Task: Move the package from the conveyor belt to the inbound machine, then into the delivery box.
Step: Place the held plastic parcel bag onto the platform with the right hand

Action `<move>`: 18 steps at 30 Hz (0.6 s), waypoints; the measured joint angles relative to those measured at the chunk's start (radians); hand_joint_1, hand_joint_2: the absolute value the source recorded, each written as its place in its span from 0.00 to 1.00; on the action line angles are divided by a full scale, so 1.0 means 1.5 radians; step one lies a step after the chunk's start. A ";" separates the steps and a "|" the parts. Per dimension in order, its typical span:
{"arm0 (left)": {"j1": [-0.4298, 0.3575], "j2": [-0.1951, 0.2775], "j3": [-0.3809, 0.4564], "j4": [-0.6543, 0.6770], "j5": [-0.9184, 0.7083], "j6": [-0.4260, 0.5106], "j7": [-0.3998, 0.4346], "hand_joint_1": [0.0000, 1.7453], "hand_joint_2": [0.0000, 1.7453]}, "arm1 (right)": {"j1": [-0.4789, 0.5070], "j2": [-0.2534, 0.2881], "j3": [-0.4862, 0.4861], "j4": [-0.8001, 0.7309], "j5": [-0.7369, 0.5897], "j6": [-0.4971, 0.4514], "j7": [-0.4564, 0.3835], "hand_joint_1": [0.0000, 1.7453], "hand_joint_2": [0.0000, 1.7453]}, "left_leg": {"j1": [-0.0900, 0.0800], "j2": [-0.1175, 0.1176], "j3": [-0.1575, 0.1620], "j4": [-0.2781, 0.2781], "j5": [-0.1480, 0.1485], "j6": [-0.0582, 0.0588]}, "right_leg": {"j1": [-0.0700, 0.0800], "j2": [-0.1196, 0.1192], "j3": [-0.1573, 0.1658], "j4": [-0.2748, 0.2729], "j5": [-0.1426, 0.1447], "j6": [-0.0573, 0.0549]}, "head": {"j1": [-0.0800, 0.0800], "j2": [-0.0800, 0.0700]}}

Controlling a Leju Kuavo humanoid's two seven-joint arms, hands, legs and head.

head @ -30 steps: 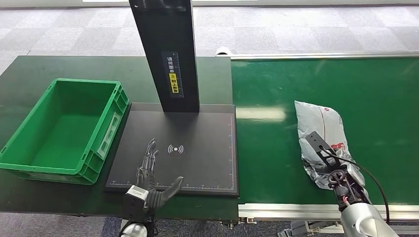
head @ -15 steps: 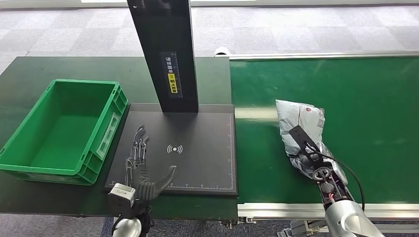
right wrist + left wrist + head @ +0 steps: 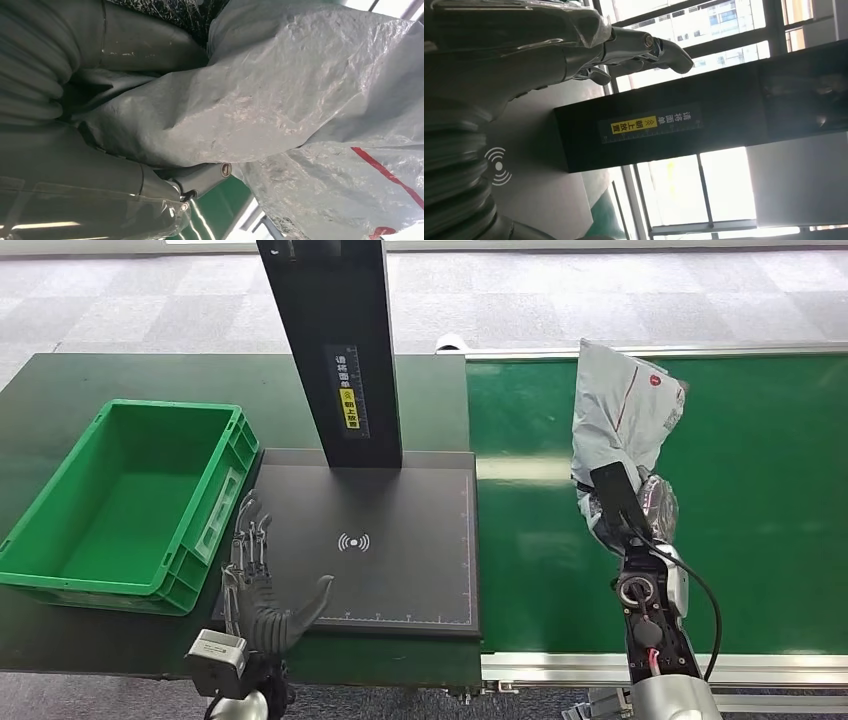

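Head view: crumpled grey plastic mailer package [image 3: 625,410] with red markings stands upright in the upper right of centre, lifted over the green conveyor belt [image 3: 760,490]; its lower end is bunched in the right hand [image 3: 628,508], which grasps it; silver right arm rises from the bottom right edge with a black cable along it; black flat scanner plate of the inbound machine [image 3: 400,540] with a white wireless symbol lies centre frame, its black upright column [image 3: 340,350] with a yellow and white label rising to the top edge; green plastic delivery box [image 3: 125,500], open-topped, sits at left on the dark green surface [image 3: 60,380], just beside the plate's left edge; left hand [image 3: 258,585] at lower left of centre is released, fingers spread apart, holding nothing, over the near left corner of the plate; grey carpet tile floor [image 3: 600,300] across the top.

Left wrist view: left hand [image 3: 574,45] along the upper left, fingers extended and holding nothing; black column [image 3: 704,125] with the yellow label across the middle; wireless symbol at left edge; bright windows behind.

Right wrist view: package [image 3: 280,100] covers the centre and right, wrinkled grey plastic with a red stripe at lower right; right hand [image 3: 150,125] from the left, thumb and fingers wrapped against it; green belt [image 3: 220,207] at the bottom.
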 joint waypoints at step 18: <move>-0.043 0.004 0.102 -0.060 -0.002 0.030 -0.019 0.00 1.00 | 0.137 0.090 0.308 -0.320 0.065 0.203 -0.115 1.00 1.00 | 0.001 0.001 0.000 -0.001 0.001 -0.001 | 0.002 0.000 0.000 0.000 0.000 -0.001 | 0.000 0.000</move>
